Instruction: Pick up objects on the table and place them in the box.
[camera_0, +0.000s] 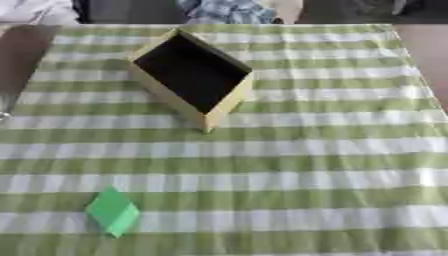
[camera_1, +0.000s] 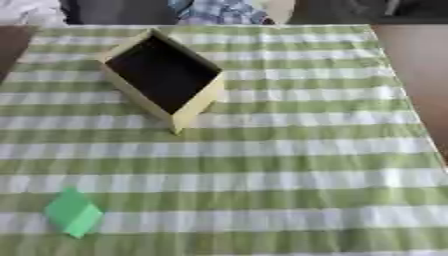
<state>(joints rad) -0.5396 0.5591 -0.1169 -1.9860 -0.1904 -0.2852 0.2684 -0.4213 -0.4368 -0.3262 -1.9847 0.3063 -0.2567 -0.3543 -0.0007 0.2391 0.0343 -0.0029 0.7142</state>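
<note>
While neither of my hands shows, so their fingers' state is unknowable, a green block (camera_0: 112, 211) lies well apart from the box (camera_0: 229, 101) on the checked cloth (camera_0: 332, 165).

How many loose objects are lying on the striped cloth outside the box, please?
1: a small green block near the front left of the green-and-white striped cloth, well apart from the pale wooden box.

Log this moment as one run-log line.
hands: none in view | green block: on tablecloth, near-left | box: empty, far-left | placed: none
</note>
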